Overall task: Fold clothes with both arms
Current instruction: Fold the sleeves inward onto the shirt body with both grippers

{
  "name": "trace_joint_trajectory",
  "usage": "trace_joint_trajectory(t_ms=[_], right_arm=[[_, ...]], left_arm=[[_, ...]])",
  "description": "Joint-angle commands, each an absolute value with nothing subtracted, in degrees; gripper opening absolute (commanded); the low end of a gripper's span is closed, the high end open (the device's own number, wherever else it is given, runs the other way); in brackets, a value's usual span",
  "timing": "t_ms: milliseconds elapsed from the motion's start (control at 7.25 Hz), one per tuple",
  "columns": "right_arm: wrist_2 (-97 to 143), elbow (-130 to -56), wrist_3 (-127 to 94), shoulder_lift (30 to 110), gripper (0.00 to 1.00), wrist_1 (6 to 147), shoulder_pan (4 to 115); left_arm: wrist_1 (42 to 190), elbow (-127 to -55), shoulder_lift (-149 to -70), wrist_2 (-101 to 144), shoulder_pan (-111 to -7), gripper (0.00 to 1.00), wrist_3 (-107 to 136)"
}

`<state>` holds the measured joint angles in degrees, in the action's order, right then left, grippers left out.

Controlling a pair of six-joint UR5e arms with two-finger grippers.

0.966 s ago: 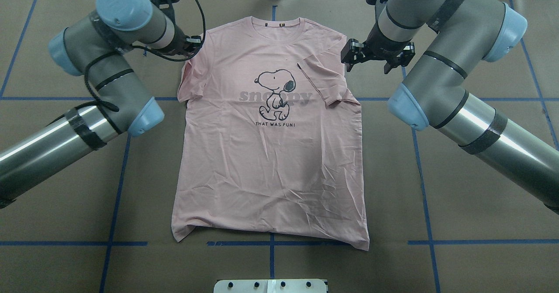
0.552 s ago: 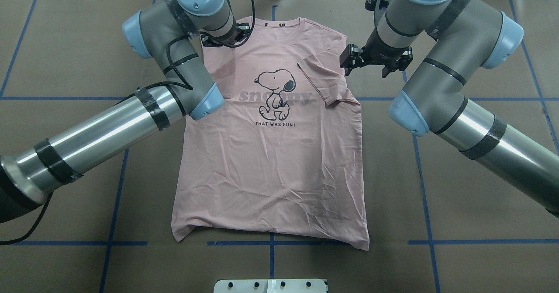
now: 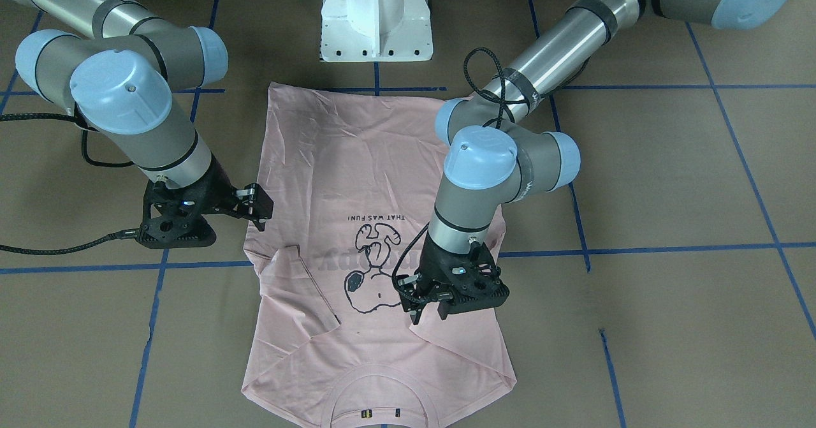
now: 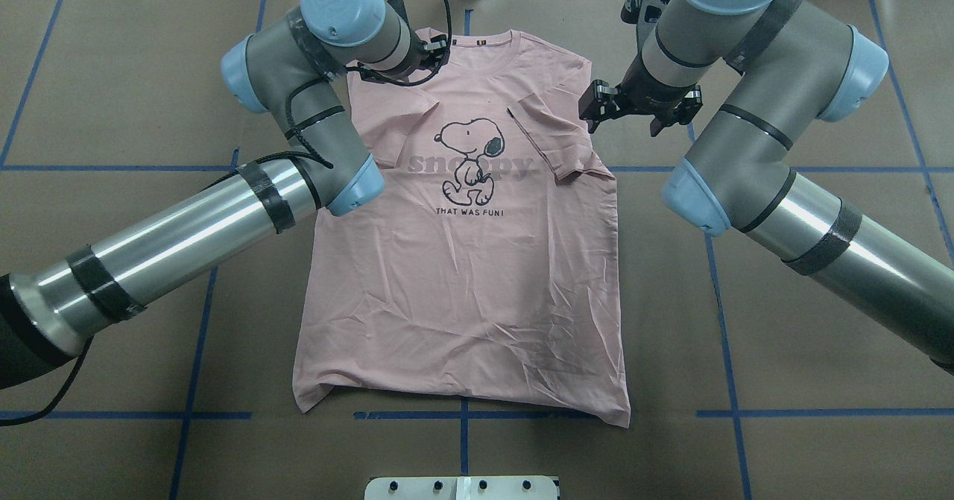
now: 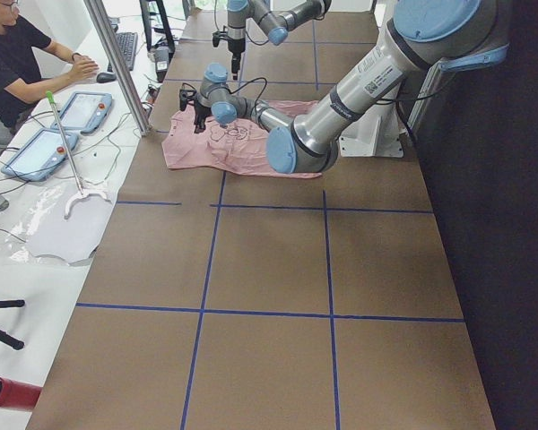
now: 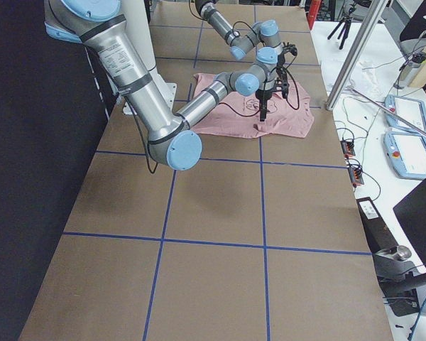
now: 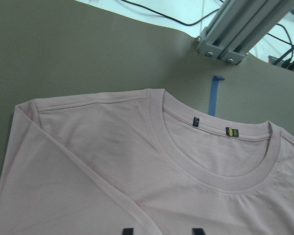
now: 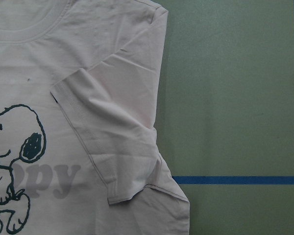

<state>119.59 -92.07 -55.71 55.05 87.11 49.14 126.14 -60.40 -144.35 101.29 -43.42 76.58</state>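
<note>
T-shirt [image 4: 462,276]: lying flat; light, limp; pinching shoulder edges looks best. Left gripper [image 3: 427,310], right gripper [image 4: 628,115]: hovering, fingers spread, holding nothing.

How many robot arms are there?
2. The left arm reaches over the T-shirt near its collar; the right arm hovers beside the folded sleeve. None seems hidden.

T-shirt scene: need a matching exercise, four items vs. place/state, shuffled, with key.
1. left gripper
2. right gripper
3. collar
4. white pedestal

A. beyond the hem of the T-shirt
B. beside the T-shirt's side edge, open
C. over the T-shirt, open
D. at the T-shirt end away from the robot

Pairs: 1-C, 2-B, 3-D, 4-A
</note>
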Motion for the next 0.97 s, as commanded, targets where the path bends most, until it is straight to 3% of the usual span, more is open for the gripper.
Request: trace_joint_trajectory(t_ms=[0,276,552,828], right_arm=[[119.7,-93.7,-56.5,55.5,1.0,87.1,49.0],[119.3,-102.2,-64.2,62.2,1.0,84.7,44.8],[112.1,-109.5,-79.9,75.1,1.0,65.8,37.5],[101.7,-117.6,-85.5,82.2,1.0,68.4,26.0]], left_arm=[[124.1,-75.8,-134.0,105.5,-43.4,1.0,76.1],[115.5,-92.5,-124.2,106.9,-43.2,1.0,75.6],[109.6,-111.6,-110.4,108.3,-42.0,1.0,73.3],[109.7,-114.8,-105.6,108.5,-41.0,1.0,72.4]])
